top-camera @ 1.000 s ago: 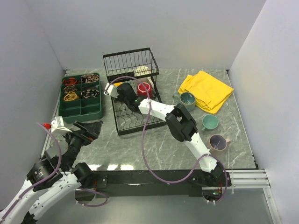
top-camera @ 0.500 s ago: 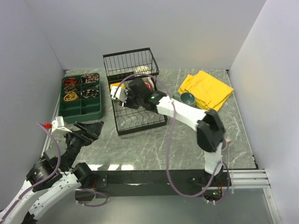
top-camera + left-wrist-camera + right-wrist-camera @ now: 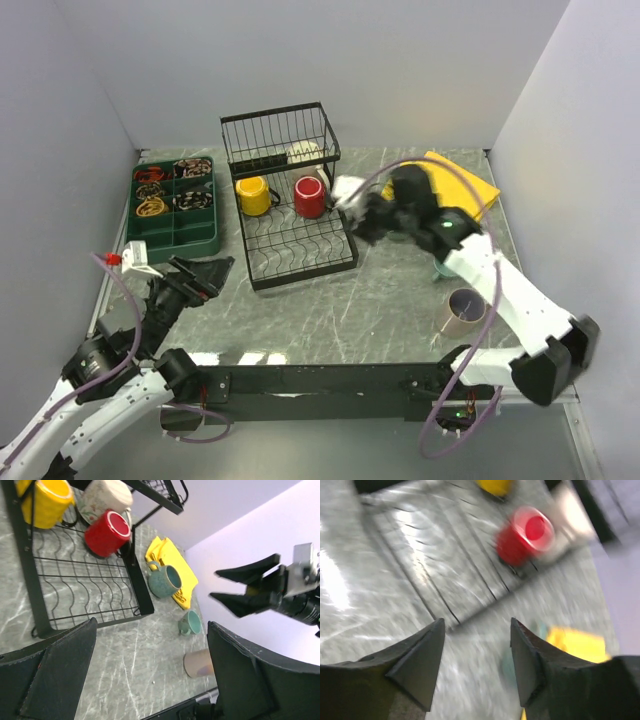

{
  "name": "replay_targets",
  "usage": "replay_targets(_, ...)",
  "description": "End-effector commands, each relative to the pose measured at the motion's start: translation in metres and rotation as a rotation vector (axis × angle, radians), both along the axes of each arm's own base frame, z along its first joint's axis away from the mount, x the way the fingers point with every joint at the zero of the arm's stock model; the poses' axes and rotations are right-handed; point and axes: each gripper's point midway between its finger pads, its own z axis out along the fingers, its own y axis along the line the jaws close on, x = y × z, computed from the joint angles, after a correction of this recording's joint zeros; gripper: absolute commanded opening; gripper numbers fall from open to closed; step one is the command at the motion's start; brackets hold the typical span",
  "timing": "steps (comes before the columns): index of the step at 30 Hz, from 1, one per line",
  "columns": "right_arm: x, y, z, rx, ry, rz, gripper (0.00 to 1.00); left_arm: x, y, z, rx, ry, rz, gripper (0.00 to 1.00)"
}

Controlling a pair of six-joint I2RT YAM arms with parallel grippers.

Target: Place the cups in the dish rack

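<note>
The black wire dish rack (image 3: 300,250) holds a yellow cup (image 3: 253,195) and a red cup (image 3: 309,197) side by side, and a cream cup (image 3: 303,153) sits behind the red one, under the raised basket. My right gripper (image 3: 362,222) hangs open and empty just right of the rack, with its arm covering the large teal cup. In the left wrist view that large teal cup (image 3: 164,580), the small teal cup (image 3: 191,622) and the pinkish-beige cup (image 3: 200,662) sit on the table. My left gripper (image 3: 151,625) is wide open and empty, at the near left (image 3: 195,275).
A yellow cloth (image 3: 470,180) lies at the back right. A dark green compartment tray (image 3: 173,235) stands left of the rack. The right wrist view is motion-blurred, showing the red cup (image 3: 525,535) and the rack wires (image 3: 445,565).
My right gripper has opened, left the yellow cup in the rack beside the red one, and swung right, away from the rack. The left arm has barely moved.
</note>
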Motion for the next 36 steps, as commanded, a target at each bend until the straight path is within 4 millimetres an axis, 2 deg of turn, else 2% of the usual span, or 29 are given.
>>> replay_targets(1, 0.002, -0.060, 0.009, 0.114, 0.061, -0.145, 0.63, 0.004, -0.020, 0.007, 0.010, -0.038, -0.067, 0.96)
replay_targets(3, 0.005, -0.085, 0.017, 0.164, 0.042, -0.232, 0.69, 0.006, -0.027, 0.005, 0.017, -0.038, -0.089, 0.96)
replay_targets(5, 0.003, -0.102, 0.013, 0.205, 0.038, -0.299, 0.75, 0.008, -0.034, 0.003, 0.030, -0.032, -0.111, 0.96)
replay_targets(6, 0.005, -0.110, 0.009, 0.247, 0.053, -0.345, 0.82, 0.009, -0.036, 0.001, 0.034, -0.029, -0.116, 0.96)
replay_targets(7, 0.010, -0.130, 0.015, 0.287, 0.033, -0.426, 0.87, 0.010, -0.038, 0.002, 0.032, -0.035, -0.122, 0.96)
replay_targets(9, 0.016, -0.148, 0.011, 0.358, 0.049, -0.510, 0.94, 0.012, -0.044, -0.003, 0.047, -0.026, -0.139, 0.96)
replay_targets(11, 0.020, -0.170, 0.013, 0.415, 0.058, -0.584, 0.98, 0.013, -0.049, -0.006, 0.053, -0.024, -0.152, 0.96)
replay_targets(14, 0.026, -0.186, 0.004, 0.489, 0.116, -0.695, 1.00, 0.015, -0.057, -0.008, 0.050, -0.031, -0.178, 0.96)
replay_targets(18, 0.037, -0.199, -0.004, 0.533, 0.190, -0.791, 1.00, 0.017, -0.065, -0.015, 0.053, -0.020, -0.198, 0.96)
replay_targets(19, 0.043, -0.201, -0.014, 0.536, 0.237, -0.816, 1.00, 0.017, -0.067, -0.017, 0.052, -0.016, -0.209, 0.96)
replay_targets(21, 0.053, -0.208, -0.016, 0.587, 0.298, -0.871, 1.00, 0.017, -0.072, -0.020, 0.040, -0.008, -0.220, 0.96)
replay_targets(22, 0.060, -0.208, -0.028, 0.594, 0.363, -0.879, 1.00, 0.018, -0.073, -0.021, 0.036, -0.006, -0.225, 0.96)
replay_targets(24, 0.068, -0.205, -0.030, 0.634, 0.441, -0.896, 1.00, 0.018, -0.078, -0.024, 0.023, 0.001, -0.238, 0.96)
replay_targets(25, 0.076, -0.205, -0.045, 0.631, 0.504, -0.917, 1.00, 0.018, -0.078, -0.026, 0.023, 0.005, -0.239, 0.96)
replay_targets(26, 0.082, -0.208, -0.049, 0.641, 0.542, -0.957, 1.00, 0.018, -0.080, -0.029, 0.021, 0.013, -0.242, 0.96)
replay_targets(27, 0.091, -0.214, -0.046, 0.639, 0.541, -1.003, 1.00, 0.019, -0.080, -0.029, 0.020, 0.014, -0.242, 0.96)
replay_targets(28, 0.100, -0.218, -0.062, 0.621, 0.593, -1.039, 1.00, 0.019, -0.081, -0.030, 0.019, 0.016, -0.243, 0.96)
replay_targets(30, 0.114, -0.221, -0.064, 0.593, 0.609, -1.069, 1.00, 0.019, -0.081, -0.032, 0.018, 0.023, -0.241, 0.96)
replay_targets(31, 0.121, -0.221, -0.081, 0.560, 0.652, -1.085, 0.99, 0.019, -0.081, -0.035, 0.021, 0.030, -0.239, 0.96)
replay_targets(32, 0.126, -0.222, -0.087, 0.534, 0.661, -1.090, 0.95, 0.019, -0.080, -0.036, 0.020, 0.033, -0.238, 0.96)
replay_targets(33, 0.133, -0.221, -0.085, 0.521, 0.662, -1.090, 0.93, 0.019, -0.081, -0.038, 0.020, 0.036, -0.238, 0.96)
replay_targets(34, 0.138, -0.217, -0.101, 0.487, 0.701, -1.094, 0.92, 0.019, -0.081, -0.038, 0.018, 0.035, -0.239, 0.96)
replay_targets(35, 0.142, -0.216, -0.107, 0.462, 0.705, -1.095, 0.87, 0.019, -0.081, -0.040, 0.020, 0.042, -0.237, 0.96)
replay_targets(36, 0.148, -0.214, -0.105, 0.444, 0.702, -1.091, 0.85, 0.019, -0.081, -0.041, 0.017, 0.044, -0.242, 0.96)
